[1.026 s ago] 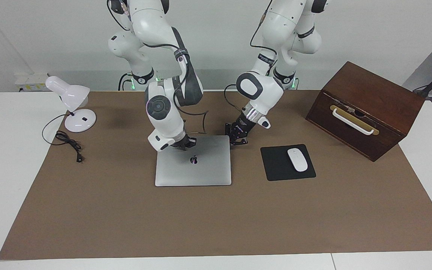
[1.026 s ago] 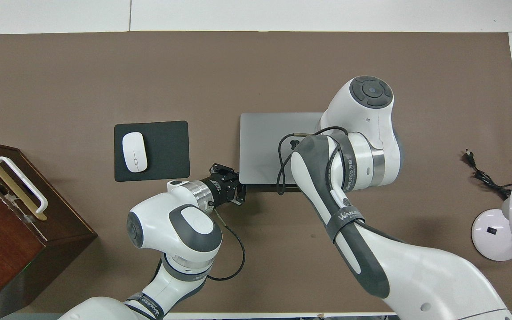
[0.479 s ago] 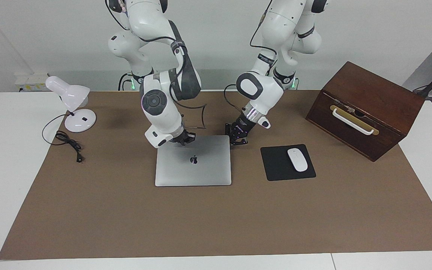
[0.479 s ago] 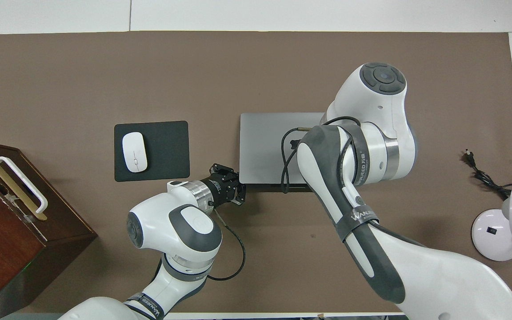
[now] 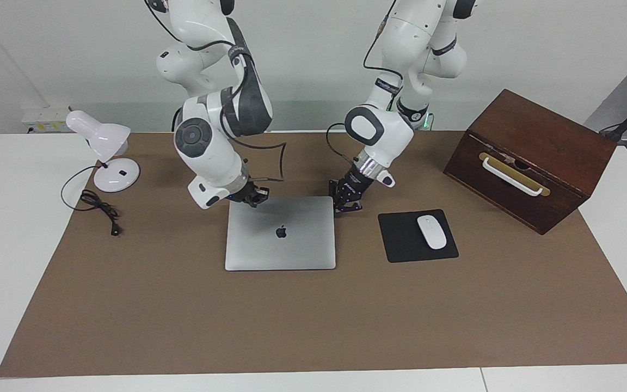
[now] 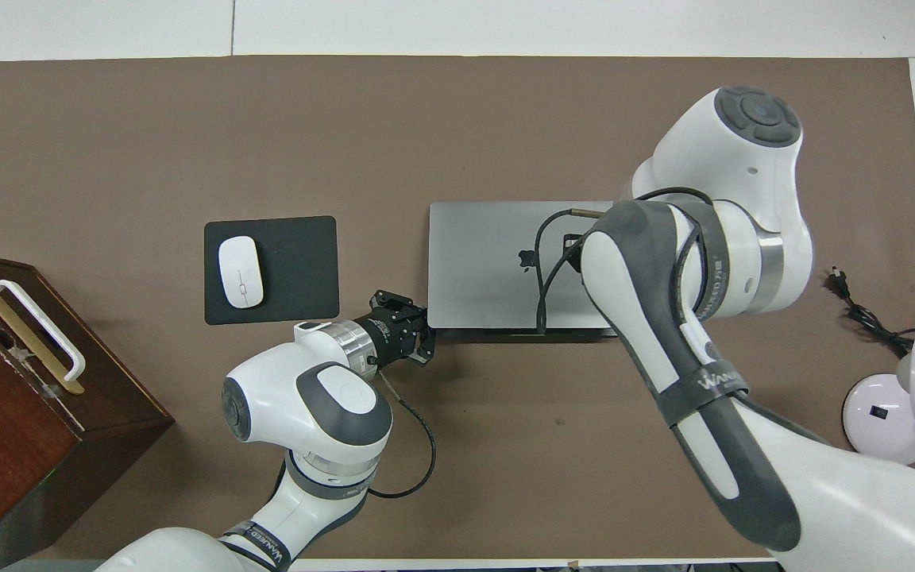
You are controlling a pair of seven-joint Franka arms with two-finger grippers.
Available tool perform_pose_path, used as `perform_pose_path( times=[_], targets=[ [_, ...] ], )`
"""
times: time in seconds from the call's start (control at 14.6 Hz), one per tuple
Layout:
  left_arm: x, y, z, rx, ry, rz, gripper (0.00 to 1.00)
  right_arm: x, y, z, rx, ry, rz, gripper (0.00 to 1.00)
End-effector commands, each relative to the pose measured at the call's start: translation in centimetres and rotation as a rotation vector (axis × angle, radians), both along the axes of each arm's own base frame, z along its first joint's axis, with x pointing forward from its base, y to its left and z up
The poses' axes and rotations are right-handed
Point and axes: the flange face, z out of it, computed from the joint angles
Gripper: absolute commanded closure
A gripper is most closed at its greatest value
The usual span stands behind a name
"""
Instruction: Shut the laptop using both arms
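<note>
Two white jointed arms [image 5: 210, 147], glossy shells, dark grey round joint caps, silver wrist rings, black cables looping at each wrist, grey lettered bands, small black grippers, green lights at bases.

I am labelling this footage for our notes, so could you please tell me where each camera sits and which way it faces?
Facing view: high across the table, looking toward the robots; both arms hang from the top, the right gripper and left gripper by the closed laptop at its corners nearer the robots.
Overhead view: high above the robots' end, looking steeply down; the arms enter from the bottom, the left gripper showing, the right one hidden.
Shared: the laptop, mouse, wooden box and lamp, half a turn apart.
</note>
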Motion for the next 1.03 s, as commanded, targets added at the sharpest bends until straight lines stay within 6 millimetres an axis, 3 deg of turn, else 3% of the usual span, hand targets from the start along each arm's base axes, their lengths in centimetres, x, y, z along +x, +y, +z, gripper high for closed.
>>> perform_pose_path(
  times=[0.0,0.41,0.68,0.96],
  targets=[
    [0.7,1.6,-1.1,0.013,0.005,0.023,1.0,0.2,-3.2,2.5,0.013,-0.019,-0.001,1.0],
    [3.1,3.4,0.0,-0.022,-0.013,0.067,1.0,-1.0,-8.5,10.5,-0.041,-0.145,0.027,1.0],
    [4.5,4.1,1.4,-0.047,-0.037,0.082,1.0,-2.1,-12.0,13.4,-0.047,-0.183,0.077,1.0],
    [6.0,5.5,2.6,-0.069,-0.06,0.104,1.0,-3.0,-13.5,15.4,-0.105,-0.219,0.154,1.0]
  ],
)
